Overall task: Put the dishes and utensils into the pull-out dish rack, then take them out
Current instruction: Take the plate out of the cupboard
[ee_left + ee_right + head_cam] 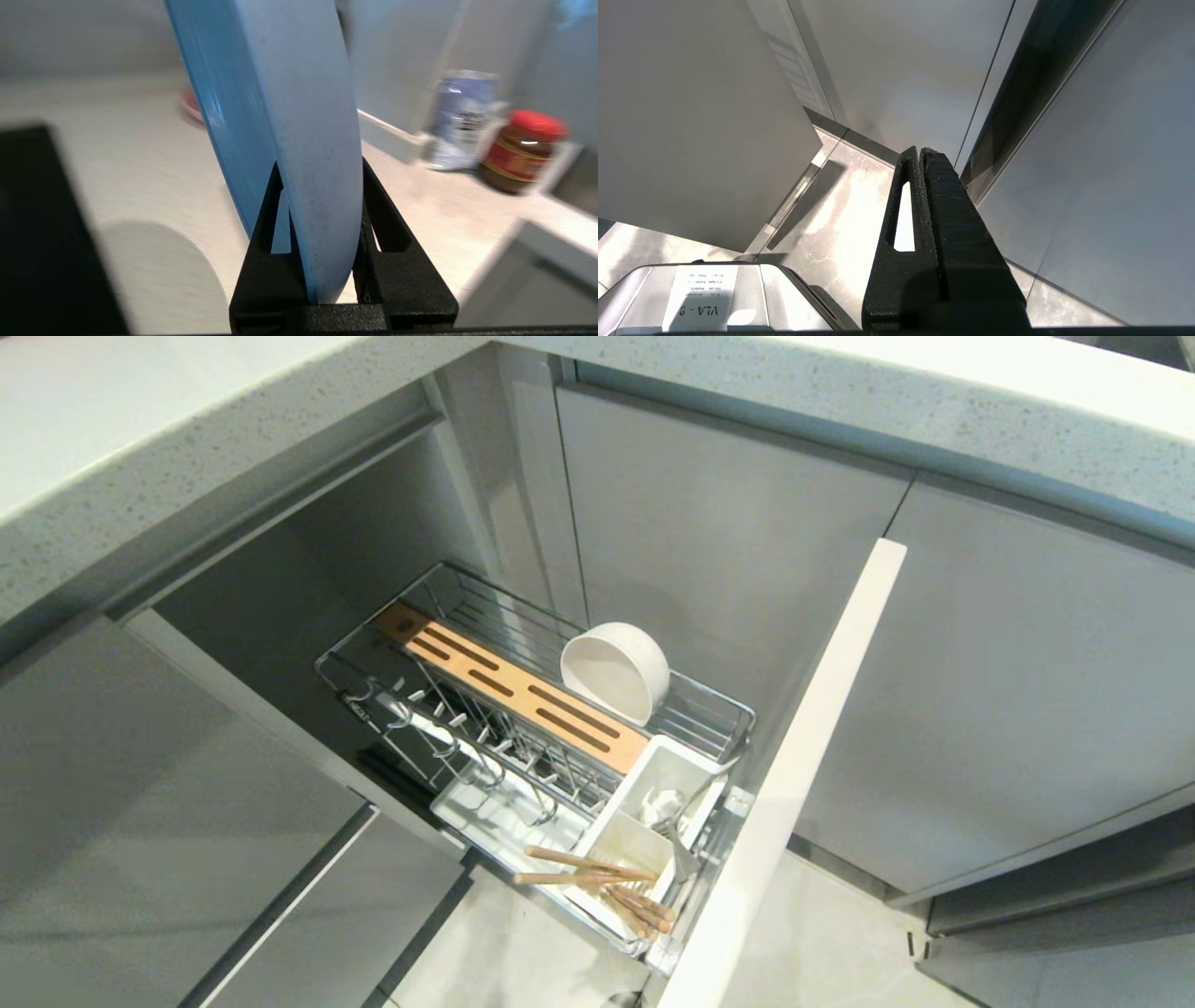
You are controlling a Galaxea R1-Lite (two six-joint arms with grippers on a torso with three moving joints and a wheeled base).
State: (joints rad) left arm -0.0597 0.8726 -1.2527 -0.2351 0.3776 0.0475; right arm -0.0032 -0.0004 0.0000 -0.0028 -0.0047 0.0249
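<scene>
The pull-out dish rack point(709, 705) stands drawn out of the cabinet in the head view. A white bowl point(611, 670) lies tipped on its side in the far wire section, beside the slotted wooden strip point(523, 695). Wooden chopsticks point(583, 870) and a silver spoon point(665, 807) sit in the white caddy point(695, 765) at the front end. The plate prongs point(467, 728) hold nothing. Neither arm shows in the head view. My left gripper point(321, 165) is shut on the rim of the pale blue plate point(280, 84), held on edge above a countertop. My right gripper point(920, 150) is shut and empty, pointing at the floor.
The rack's front panel point(803, 775) juts out to the right of the basket. On the countertop point(140, 177) in the left wrist view stand a red-lidded jar point(521, 151) and a blue can point(460, 119). A dark block point(42, 233) is close on one side.
</scene>
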